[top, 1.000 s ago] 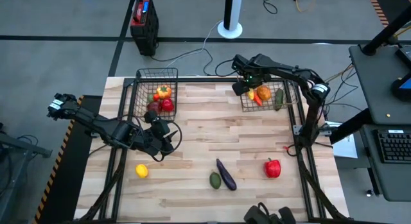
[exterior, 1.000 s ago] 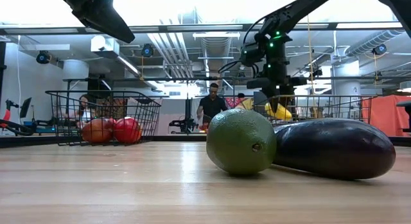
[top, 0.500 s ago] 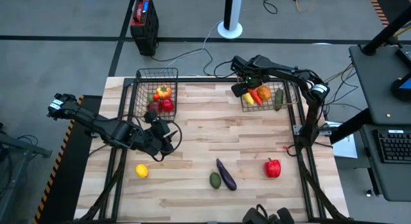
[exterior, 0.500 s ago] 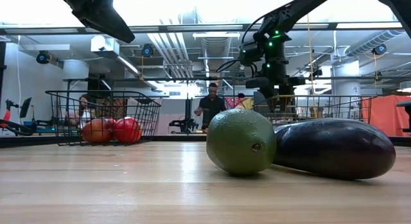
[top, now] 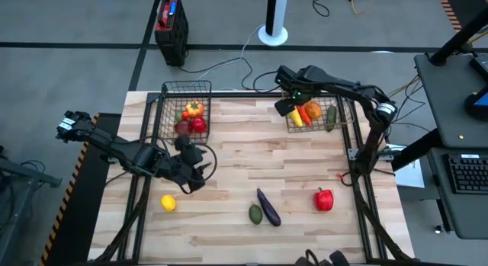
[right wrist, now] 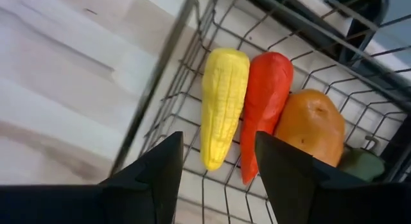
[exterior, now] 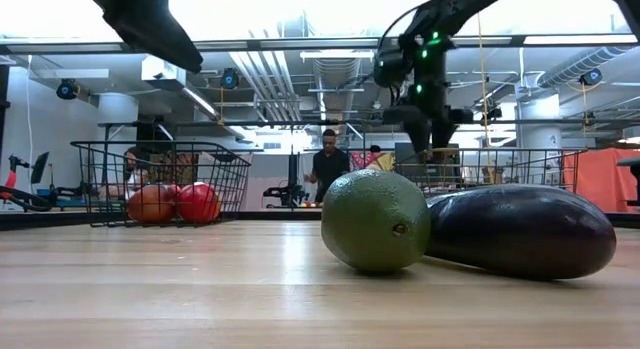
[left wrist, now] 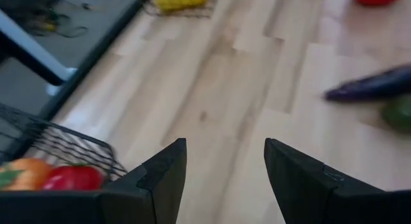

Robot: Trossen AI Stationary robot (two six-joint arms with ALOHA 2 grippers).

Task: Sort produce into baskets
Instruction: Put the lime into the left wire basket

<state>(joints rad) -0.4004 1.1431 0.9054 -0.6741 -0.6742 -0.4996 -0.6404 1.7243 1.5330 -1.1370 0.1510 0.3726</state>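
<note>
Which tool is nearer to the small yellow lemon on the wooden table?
Left. The left tool hovers high above the table, to the right of the small yellow lemon; the right tool hangs over the far basket, across the table.

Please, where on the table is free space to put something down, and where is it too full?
The middle of the table, between the two baskets and above the eggplant, is bare. So is the near left corner, below the lemon. The right basket is crowded; the left basket is about half full.
</note>
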